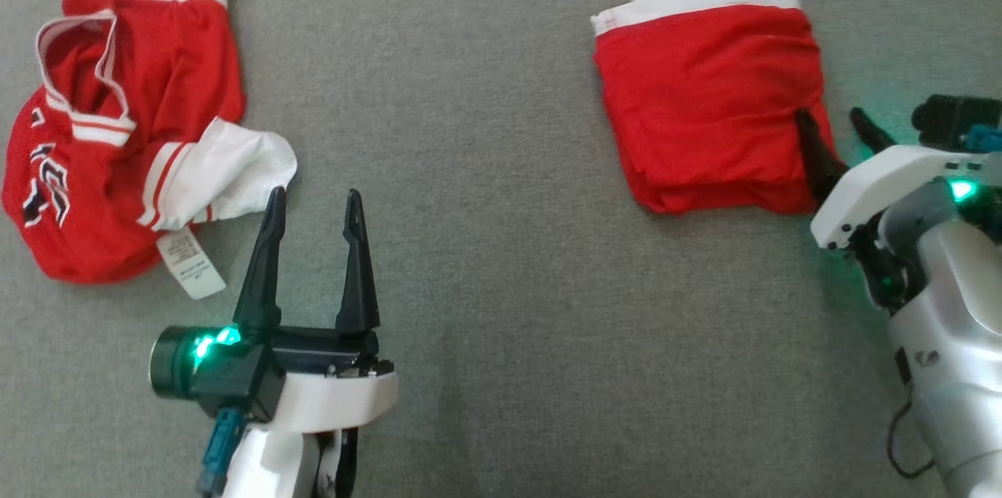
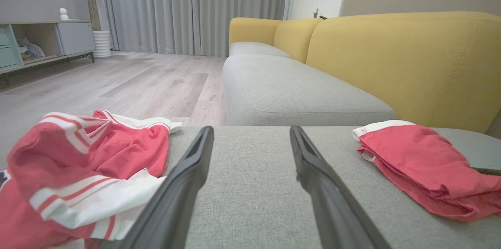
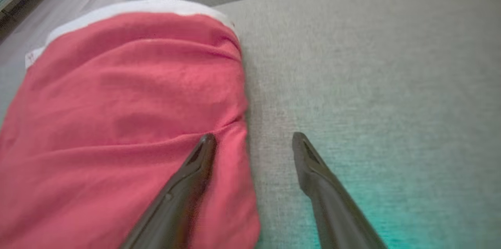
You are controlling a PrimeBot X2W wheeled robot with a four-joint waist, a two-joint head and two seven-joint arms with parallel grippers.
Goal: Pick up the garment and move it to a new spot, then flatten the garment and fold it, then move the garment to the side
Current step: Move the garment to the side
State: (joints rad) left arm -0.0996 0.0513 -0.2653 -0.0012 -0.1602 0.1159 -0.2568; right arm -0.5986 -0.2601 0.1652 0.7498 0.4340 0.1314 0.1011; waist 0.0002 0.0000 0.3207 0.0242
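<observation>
Garment (image 1: 704,99) folded square, right fingers (image 1: 816,157) apart astride its edge.

We are looking along our left gripper (image 2: 251,130), fingers spreading wide over the grey cushion (image 2: 250,202). A crumpled red-and-white garment (image 2: 90,163) is lying at the view's left (just beside one finger), and a folded red garment (image 2: 422,166) is resting apart at the right.

jersey (image 1: 180,67) lettering partly hidden, tag (image 1: 190,263) unreadable
</observation>
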